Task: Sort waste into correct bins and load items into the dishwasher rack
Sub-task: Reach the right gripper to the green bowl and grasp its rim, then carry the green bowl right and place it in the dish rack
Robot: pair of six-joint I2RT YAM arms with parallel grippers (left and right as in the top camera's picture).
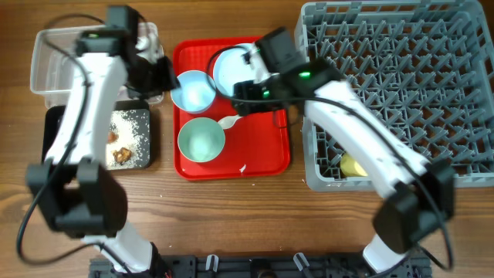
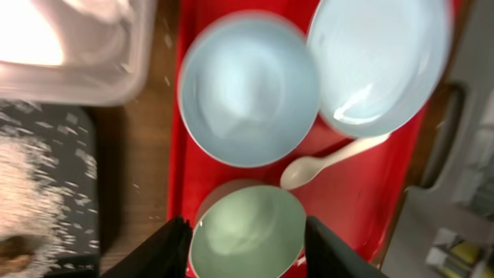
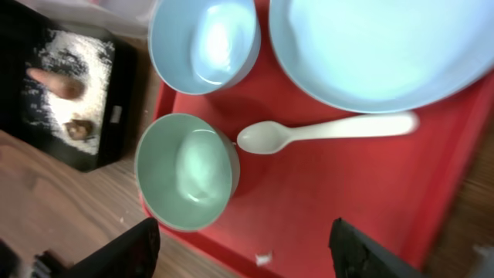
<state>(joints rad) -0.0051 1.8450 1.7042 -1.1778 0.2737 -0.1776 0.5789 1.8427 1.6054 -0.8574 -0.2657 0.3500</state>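
left gripper [image 2: 245,229] hangs spread above the left rim of the blue bowl, pinching nothing. right gripper [image 3: 245,225] is likewise spread and empty, over bare floor of the red tray [image 3: 347,201] below the spoon [image 3: 324,130].

layout on the tray: green bowl at 6 o'clock, blue bowl [image 3: 204,42] at 10 o'clock, plate [image 3: 370,46] at 1 o'clock, spoon just beside the green bowl. the yellow cup [image 1: 353,165] lies in the rack [image 1: 401,69] (7 o'clock corner). rice and scraps lie in the black tray [image 1: 51,127].

hazards:
- both arms crowd one tray; simultaneous descent could clash the wrists.
- bowl rims look smooth and curved; a shallow pinch could slip and knock the spoon or plate.
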